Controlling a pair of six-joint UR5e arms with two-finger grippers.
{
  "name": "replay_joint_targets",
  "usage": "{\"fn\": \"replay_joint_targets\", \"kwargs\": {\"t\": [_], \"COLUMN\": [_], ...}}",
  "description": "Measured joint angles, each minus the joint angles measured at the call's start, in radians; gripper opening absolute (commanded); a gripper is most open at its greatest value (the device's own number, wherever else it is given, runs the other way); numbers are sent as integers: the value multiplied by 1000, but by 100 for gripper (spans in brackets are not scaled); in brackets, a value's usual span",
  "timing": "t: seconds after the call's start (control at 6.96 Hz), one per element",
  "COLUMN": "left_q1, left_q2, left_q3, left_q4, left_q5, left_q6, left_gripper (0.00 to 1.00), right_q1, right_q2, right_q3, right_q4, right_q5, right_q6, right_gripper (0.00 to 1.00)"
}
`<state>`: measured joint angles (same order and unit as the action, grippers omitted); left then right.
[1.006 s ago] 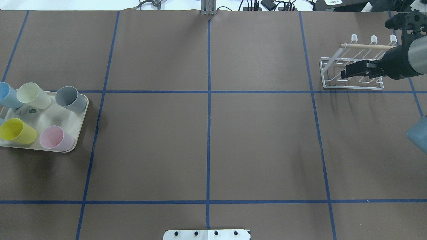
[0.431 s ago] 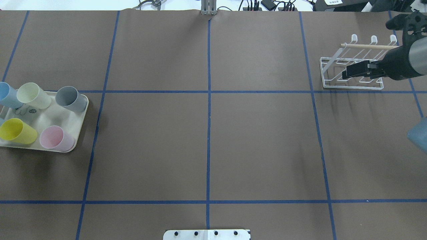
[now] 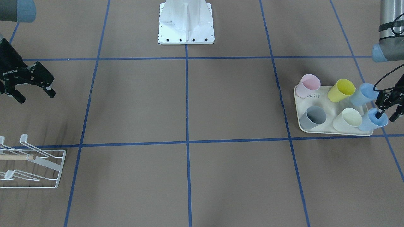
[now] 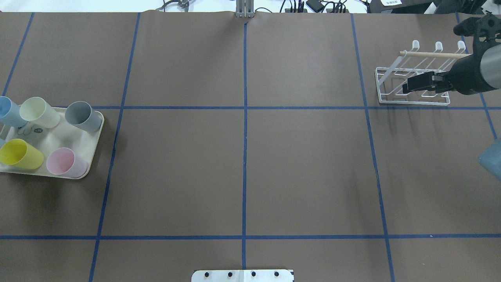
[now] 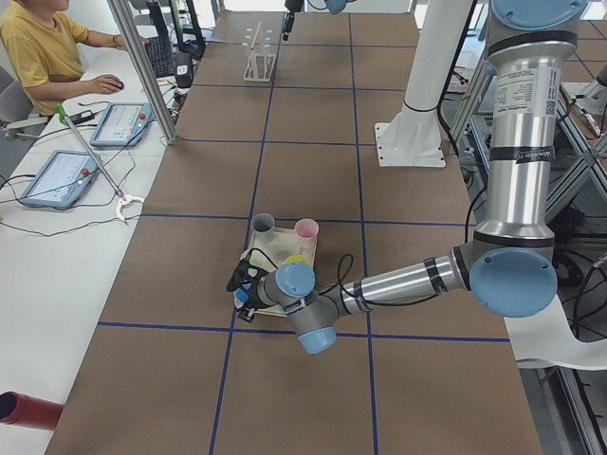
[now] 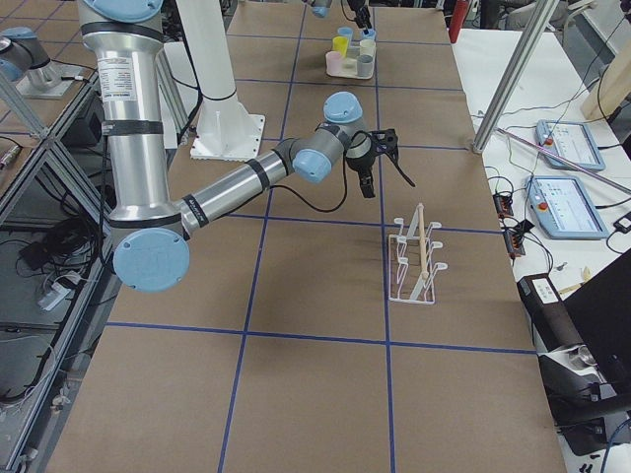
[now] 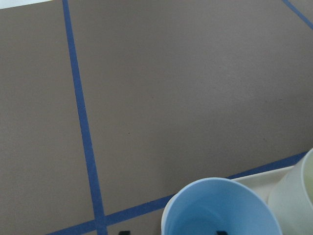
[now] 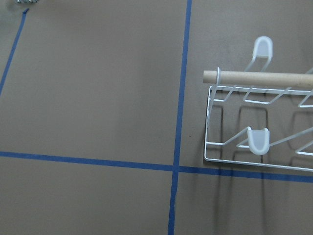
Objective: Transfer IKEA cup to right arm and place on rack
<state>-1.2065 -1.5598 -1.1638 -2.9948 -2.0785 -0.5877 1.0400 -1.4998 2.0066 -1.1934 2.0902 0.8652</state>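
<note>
My left gripper (image 3: 385, 117) is spread wide at the desk's left edge. One finger is inside the light-blue plastic cup (image 3: 368, 123) and the other is outside its rim. The cup sits in the far outer corner of the cream tray (image 3: 331, 131). My right gripper (image 3: 36, 96) hangs wide and empty near the desk's far right corner, apart from the small white wire rack (image 3: 47, 167).

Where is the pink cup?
In the overhead view the pink cup sits on the tray at the left, beside the yellow cup.
</note>
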Motion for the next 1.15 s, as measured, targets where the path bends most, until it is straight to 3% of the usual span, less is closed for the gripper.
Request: {"fn": "replay_joint_targets", "kwargs": {"t": [0.14, 0.43, 1.15], "left_q1": [0, 1, -10], "left_q2": [-1, -7, -12], "left_q3": [4, 8, 6], "left_q4": [0, 2, 8], "left_q5": [0, 0, -40], "left_q6": [0, 0, 19], "left_gripper": [24, 0, 0], "right_q1": [0, -1, -4], "right_q2": [-1, -2, 3], "right_q3": [0, 0, 0], "right_q4": [0, 0, 1], "right_q5": [-2, -5, -11], "right_q6": [0, 0, 0], "right_gripper": [100, 100, 100]}}
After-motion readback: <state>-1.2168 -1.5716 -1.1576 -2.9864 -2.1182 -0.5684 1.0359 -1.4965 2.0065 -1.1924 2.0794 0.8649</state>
